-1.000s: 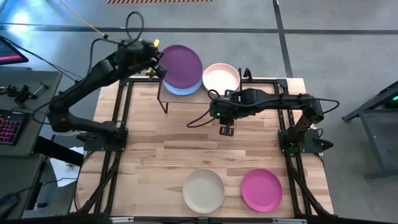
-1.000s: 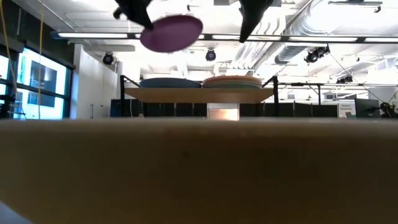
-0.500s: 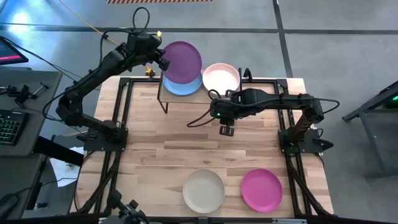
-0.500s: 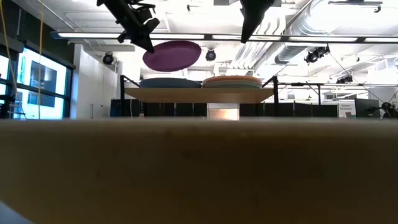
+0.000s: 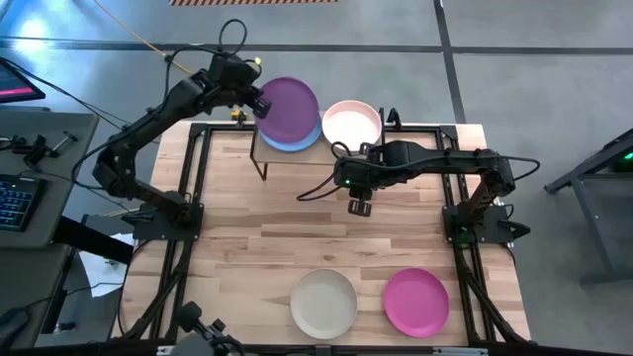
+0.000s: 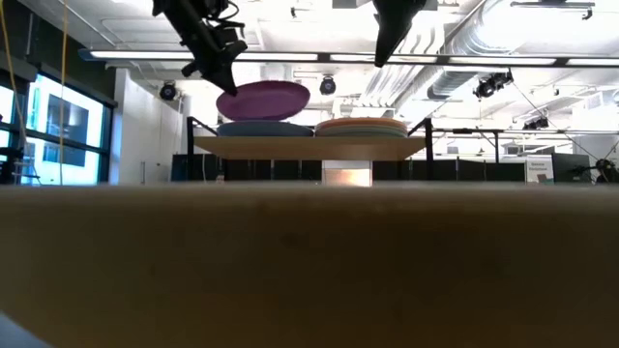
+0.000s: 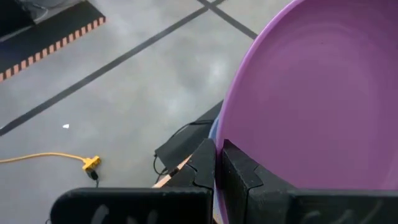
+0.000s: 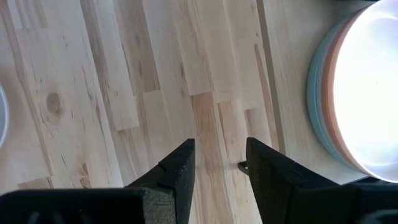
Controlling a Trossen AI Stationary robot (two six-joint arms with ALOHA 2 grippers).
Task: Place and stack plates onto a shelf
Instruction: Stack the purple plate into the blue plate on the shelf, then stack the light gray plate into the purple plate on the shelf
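Observation:
My left gripper (image 5: 255, 99) is shut on the purple plate (image 5: 290, 104) and holds it over the blue plate (image 5: 293, 142), which lies on the left half of the shelf (image 6: 309, 147). In the low view the purple plate (image 6: 263, 99) hangs close above the blue plate (image 6: 263, 128); whether they touch I cannot tell. A stack topped by the pale pink plate (image 5: 352, 124) sits on the shelf's right half. My right gripper (image 5: 359, 206) waits open above the table's middle, in front of the shelf. The cream plate (image 5: 323, 302) and the magenta plate (image 5: 416, 302) lie flat near the table's near edge. My left gripper pinches the purple plate's rim (image 7: 219, 146) on its left side between its two fingers (image 7: 205, 165). The fingers come from the table's left, slanting downward. The plate is nearly level and reaches out to the right over the blue plate.
The right wrist view shows teal and peach rims under the pink plate (image 8: 360, 93). Black frame rails run along the table's left and right sides (image 5: 188, 198). Bare wood lies between the shelf and the two near plates.
My left gripper has moved down toward the shelf, carrying the purple plate with it. The plate has dropped from well above the shelf to just over the blue plate and has tipped from slanted to nearly level.

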